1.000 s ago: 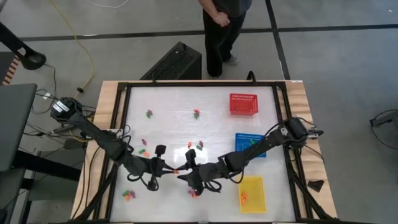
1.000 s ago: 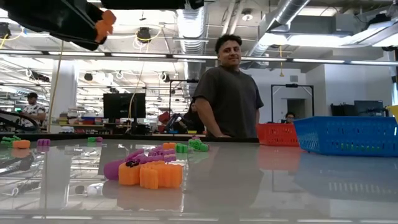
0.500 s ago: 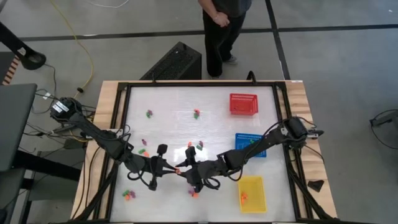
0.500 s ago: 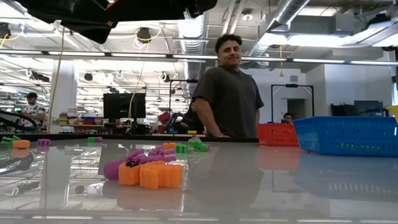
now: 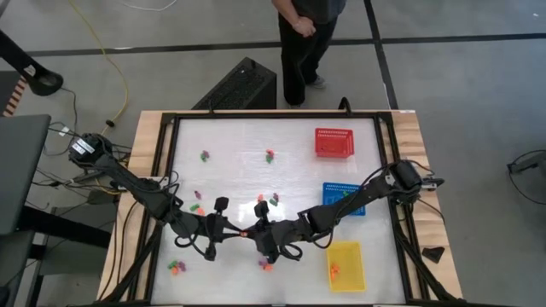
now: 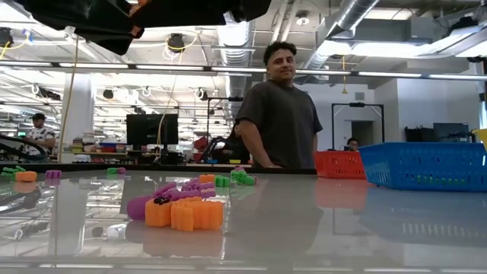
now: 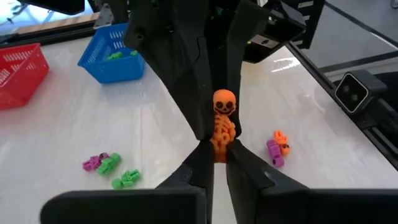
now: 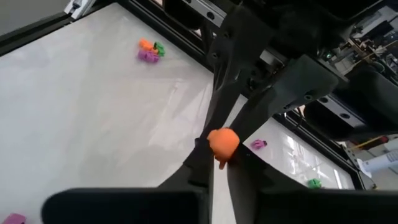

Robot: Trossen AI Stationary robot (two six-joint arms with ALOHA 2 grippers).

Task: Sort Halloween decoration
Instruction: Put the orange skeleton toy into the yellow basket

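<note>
Orange skeleton [image 7: 222, 127] hangs clamped in both left [image 7: 214, 158] and right [image 8: 219, 163] jaws.

You have both grippers meeting above the table [image 5: 281, 175], left gripper [image 5: 236, 232] and right gripper [image 5: 252, 233] tip to tip, a skeleton trinket [image 7: 222, 124] pinched between them. Right of that trinket sit three baskets: one basket [image 5: 334, 142] farthest back, a second [image 5: 345, 199] nearer, a third [image 5: 346, 265] nearest the front edge. A person [image 5: 303, 38] stands behind the table.

Bright overhead light, glossy tabletop [image 6: 319, 221] glare
</note>
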